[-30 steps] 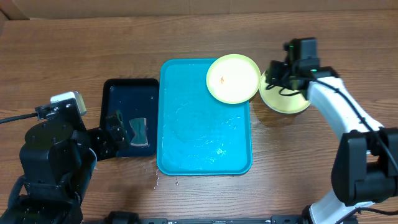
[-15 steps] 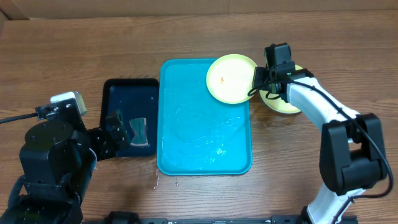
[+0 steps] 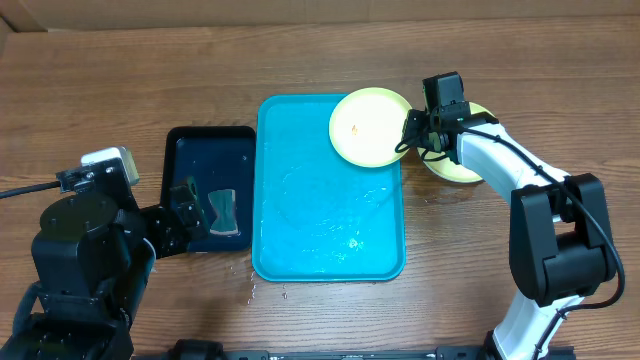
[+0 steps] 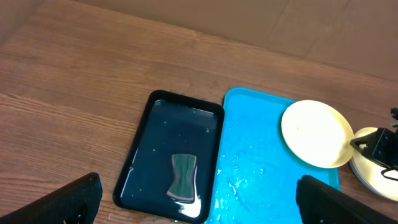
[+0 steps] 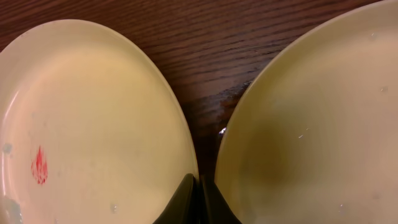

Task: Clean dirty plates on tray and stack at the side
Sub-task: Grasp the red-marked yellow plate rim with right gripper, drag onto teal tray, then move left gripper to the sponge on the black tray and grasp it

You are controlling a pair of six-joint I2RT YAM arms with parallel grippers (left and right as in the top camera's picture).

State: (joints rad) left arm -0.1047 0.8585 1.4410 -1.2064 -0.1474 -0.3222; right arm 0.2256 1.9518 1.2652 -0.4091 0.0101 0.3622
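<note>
A yellow-green plate (image 3: 366, 126) with a small orange-red smear lies on the far right corner of the turquoise tray (image 3: 320, 220). My right gripper (image 3: 414, 130) is shut, its tips against that plate's right rim. In the right wrist view the closed tips (image 5: 199, 198) sit between the smeared plate (image 5: 93, 124) and a second yellow-green plate (image 5: 311, 124). That second plate (image 3: 458, 166) rests on the table right of the tray, under my right arm. No cyan plate shows. My left gripper (image 3: 180, 215) is open and empty over the black tray.
A smaller black tray (image 3: 205, 150) lies left of the turquoise tray and holds a grey-green sponge (image 3: 225, 212). The left wrist view shows the sponge (image 4: 182, 177), black tray (image 4: 149, 143) and wet turquoise tray (image 4: 255, 180).
My right gripper came down and left from above the side plate to the smeared plate's right rim. That plate shifted slightly left. The left arm has not moved.
</note>
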